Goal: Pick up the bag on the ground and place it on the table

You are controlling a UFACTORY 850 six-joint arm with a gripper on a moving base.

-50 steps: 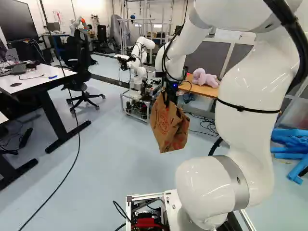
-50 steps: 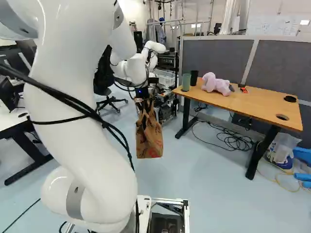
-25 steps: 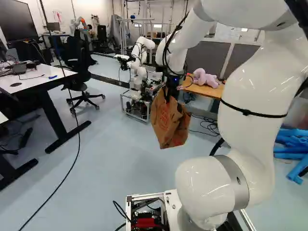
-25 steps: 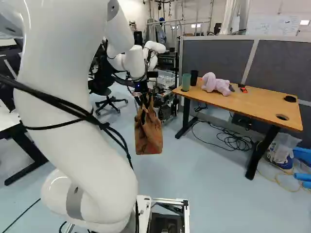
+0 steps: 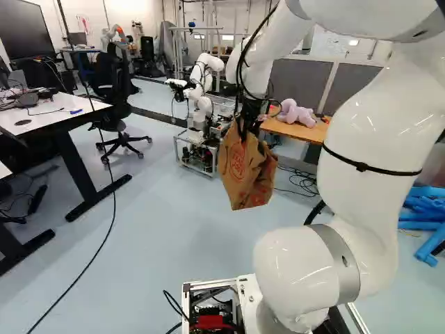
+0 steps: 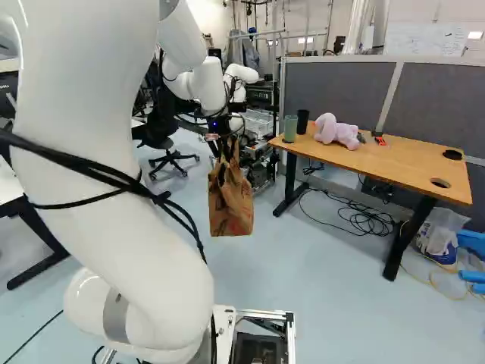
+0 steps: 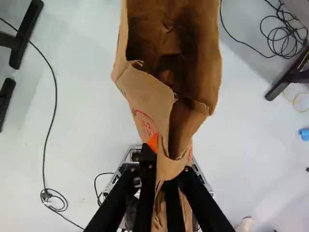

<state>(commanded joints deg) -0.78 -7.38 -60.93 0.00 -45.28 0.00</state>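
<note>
Pale blue floor (image 6: 326, 311) fills the lower part of the right base view; a grey fabric partition (image 6: 330, 91) stands at upper right, behind a wooden-topped table with black legs (image 6: 379, 165), presumably the destination. Brown paper bag with red print (image 6: 230, 203): held off the floor near the centre of that view, long axis roughly upright. My black two-fingered gripper (image 7: 165, 169) is clamped on the paper at its mouth; the bag hangs below me, its opening spreading ahead of my fingers. Governing relation: the tabletop lies to the bag's right, well apart. Next, as I judge it: carry the base above tabletop height, then rightward, avoiding the green cup (image 6: 290, 129) at the near-left corner.
</note>
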